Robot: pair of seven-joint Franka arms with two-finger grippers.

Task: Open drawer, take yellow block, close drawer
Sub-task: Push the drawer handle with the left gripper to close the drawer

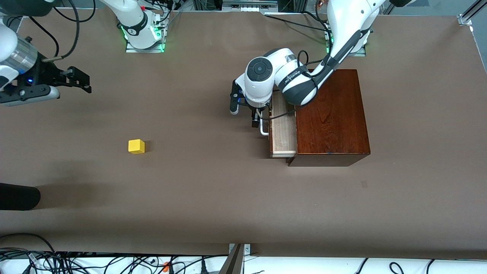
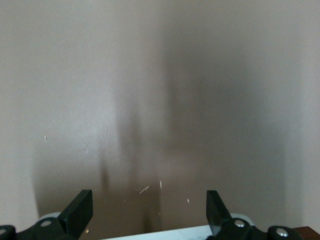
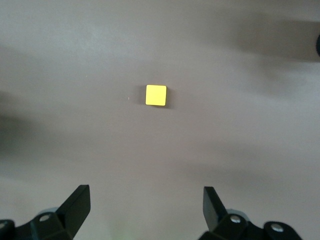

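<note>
The dark reddish-brown wooden box (image 1: 331,114) stands toward the left arm's end of the table. Its drawer (image 1: 283,131) is pulled partly out and shows a pale wood interior, with nothing visible in the part that shows. The white handle (image 1: 263,129) also shows as a white strip in the left wrist view (image 2: 165,233). My left gripper (image 1: 245,114) is open, low over the table just in front of the handle, holding nothing (image 2: 150,210). The yellow block (image 1: 136,146) sits on the bare table toward the right arm's end (image 3: 156,95). My right gripper (image 1: 81,80) hangs open and empty (image 3: 145,210), high over the table above the block's area.
A black rounded object (image 1: 19,196) juts in at the table's edge toward the right arm's end, nearer to the front camera than the block. Cables (image 1: 76,262) lie along the nearest edge. The brown table surface (image 1: 213,190) lies between block and box.
</note>
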